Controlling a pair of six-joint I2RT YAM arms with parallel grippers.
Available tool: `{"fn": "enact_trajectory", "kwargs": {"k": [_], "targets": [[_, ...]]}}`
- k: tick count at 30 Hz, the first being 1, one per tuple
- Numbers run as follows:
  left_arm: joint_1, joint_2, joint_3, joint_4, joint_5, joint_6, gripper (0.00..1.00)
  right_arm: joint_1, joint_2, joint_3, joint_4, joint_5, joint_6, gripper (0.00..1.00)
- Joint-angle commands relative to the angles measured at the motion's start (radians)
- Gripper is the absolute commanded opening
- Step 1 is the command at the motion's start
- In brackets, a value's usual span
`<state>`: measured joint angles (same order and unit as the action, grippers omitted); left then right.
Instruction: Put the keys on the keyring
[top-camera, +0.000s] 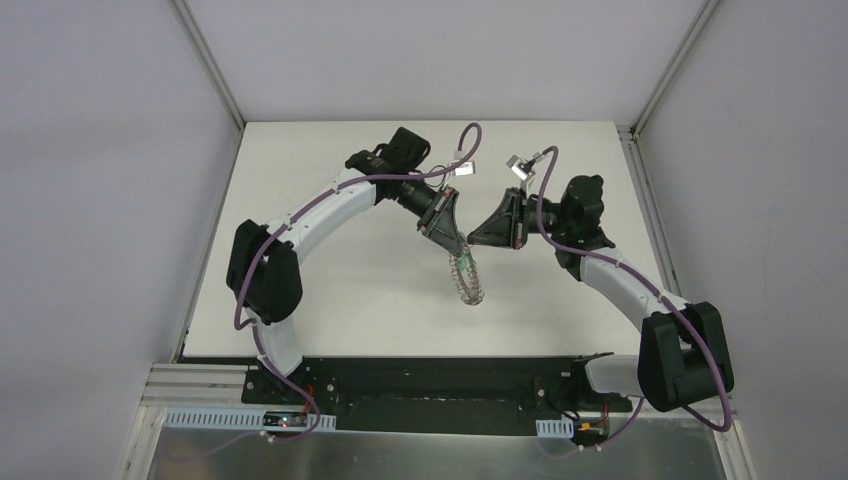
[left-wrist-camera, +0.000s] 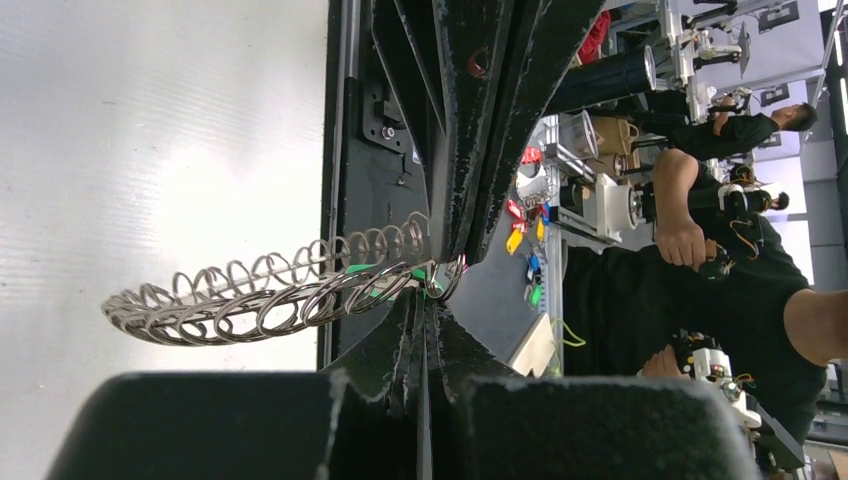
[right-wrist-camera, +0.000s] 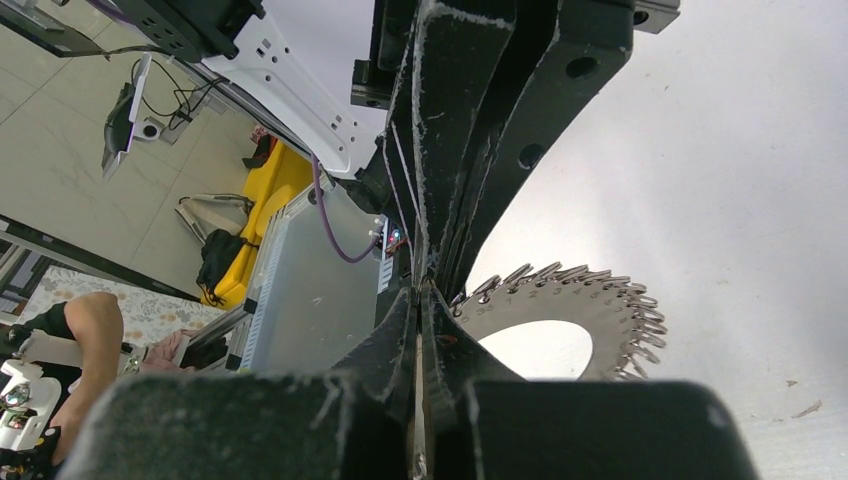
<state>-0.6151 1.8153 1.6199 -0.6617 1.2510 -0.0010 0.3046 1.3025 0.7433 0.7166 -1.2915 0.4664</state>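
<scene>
No legible text anywhere

1. A robotics lab: two robot arms (top-camera: 325, 205) are bolted to a white table (top-camera: 330, 290), boxed in by plain white panels (top-camera: 100, 150) on metal framing (top-camera: 205, 55).
2. Beyond the cell, people (left-wrist-camera: 700, 290) work among more machinery (left-wrist-camera: 715, 45), above a tiled floor (right-wrist-camera: 60, 120).

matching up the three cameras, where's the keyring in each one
Top external: keyring just below centre, hanging from the left gripper.
Left wrist: keyring left of centre, reaching left from the gripper.
Right wrist: keyring lower right of centre, beside the right gripper.
Shared landmark: the white table behind it.
</scene>
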Motion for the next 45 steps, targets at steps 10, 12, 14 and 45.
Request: {"fn": "enact_trajectory", "kwargs": {"k": [10,12,14,45], "targets": [[-0.005,-0.022,-0.086,0.271,0.064,-0.211,0.0,0.003,-0.028,0.005,0.15,0.0,0.05,0.0],[-0.006,-0.022,-0.1,0.321,0.068,-0.255,0.0,0.003,-0.027,0.004,0.157,-0.001,0.055,0.0],[-0.006,-0.022,-0.116,0.375,0.072,-0.3,0.0,0.003,-0.026,0.002,0.167,0.0,0.061,0.0],[0.038,-0.103,-0.022,-0.018,-0.022,0.059,0.22,-0.032,-0.045,0.0,0.089,-0.014,-0.012,0.0]]}}
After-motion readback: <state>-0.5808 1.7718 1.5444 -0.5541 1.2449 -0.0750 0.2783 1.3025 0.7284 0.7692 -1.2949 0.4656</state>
